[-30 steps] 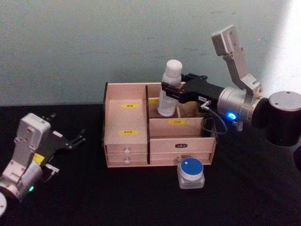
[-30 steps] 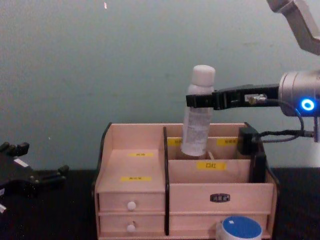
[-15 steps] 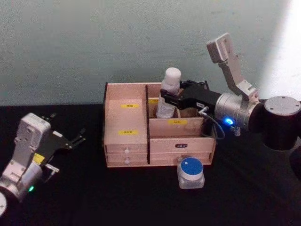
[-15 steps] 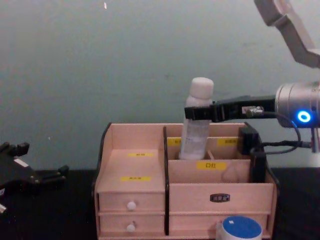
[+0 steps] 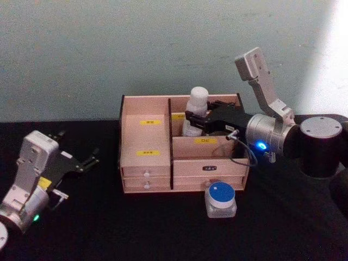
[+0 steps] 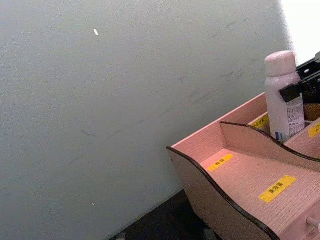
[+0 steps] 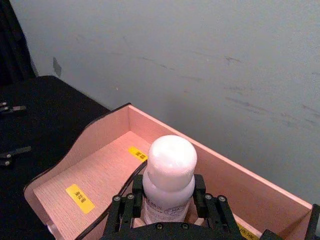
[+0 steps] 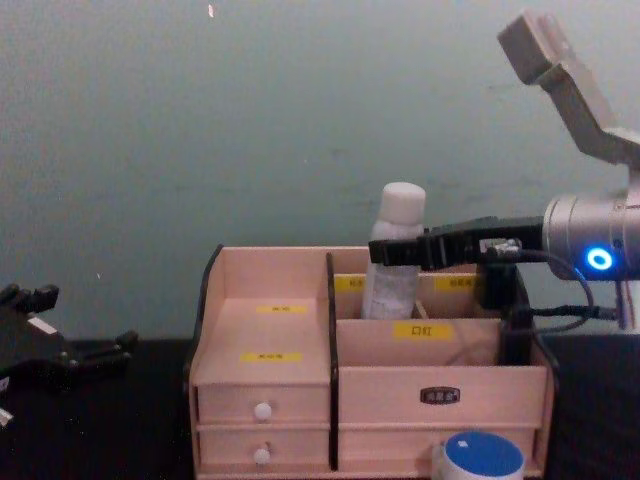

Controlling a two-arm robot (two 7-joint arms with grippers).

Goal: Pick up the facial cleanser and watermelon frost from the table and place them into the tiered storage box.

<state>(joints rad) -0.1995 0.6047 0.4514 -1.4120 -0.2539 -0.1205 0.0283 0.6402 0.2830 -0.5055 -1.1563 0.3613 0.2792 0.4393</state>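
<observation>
the bottle [image 5: 199,98], clamped in the right gripper [image 5: 197,117], blocks a back slot of the organiser [image 5: 142,140]; its left steps are open above. the jar [image 5: 221,194] stands just before the drawers.

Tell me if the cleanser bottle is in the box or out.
In, upright: the bottle has its lower part down inside the box's rear compartment, with the right gripper shut around its neck.

The facial cleanser [image 5: 196,109] stood in the tiered storage box's [image 5: 145,163] back compartment, between my right gripper's [image 5: 197,118] fingers [image 7: 207,205]; the watermelon frost [image 5: 221,198] sat on the surface [image 5: 136,228] just before the box.
</observation>
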